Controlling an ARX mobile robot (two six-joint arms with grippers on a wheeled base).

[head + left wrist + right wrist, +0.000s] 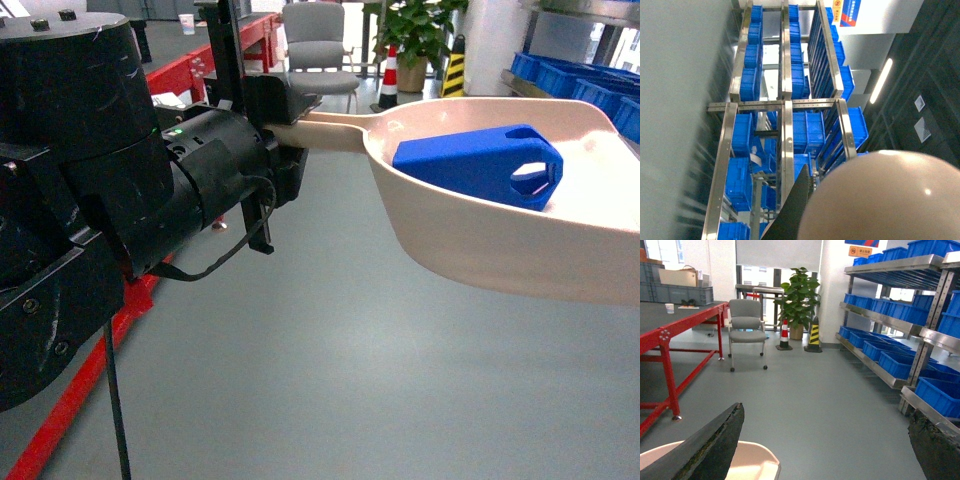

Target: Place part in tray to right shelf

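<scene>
The blue part (478, 163) lies inside the beige tray (520, 255), which hangs in the air over the grey floor. My left gripper (287, 128) is shut on the tray's long handle (335, 127). In the left wrist view the tray's rounded bowl (890, 200) fills the lower right beside one black finger (796, 207). My right gripper (825, 440) is open with nothing in it, and a corner of the tray (752, 462) shows at its lower left. The right shelf (882, 315), a steel rack, stands to the right with blue crates (895, 362) on it.
A red-framed table (670, 332) runs along the left. A grey chair (746, 322), a potted plant (800, 292) and two traffic cones (784, 335) stand at the far end. More blue crates (590, 85) sit on the rack at the head view's upper right.
</scene>
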